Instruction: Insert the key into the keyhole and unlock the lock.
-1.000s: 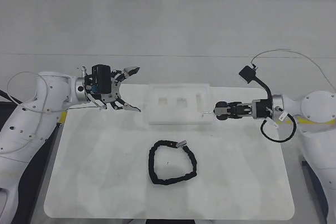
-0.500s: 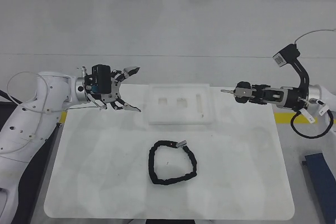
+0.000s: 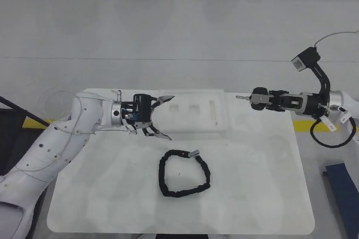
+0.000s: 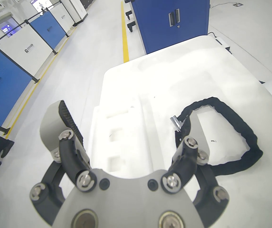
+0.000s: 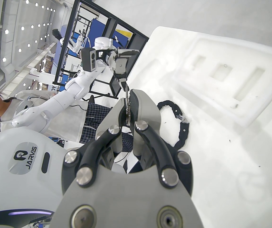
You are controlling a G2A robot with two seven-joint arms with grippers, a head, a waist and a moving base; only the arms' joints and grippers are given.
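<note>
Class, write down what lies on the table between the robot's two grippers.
The white foam tray lies between them: the open left gripper at one end, the right gripper, shut on the key, past the other. The top view shows this.

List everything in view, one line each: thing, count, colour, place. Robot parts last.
chain lock: one, black with a silver end, looped on the table's middle
foam tray: one, white, three recesses, at the table's back
key: one, silver, sticking out of the right gripper
table: one, white, under everything
cabinet: one, blue, on the floor beyond the table
left gripper: one, black and grey, open, at one end of the foam tray
right gripper: one, black and grey, shut on the key, off the tray's other end
</note>
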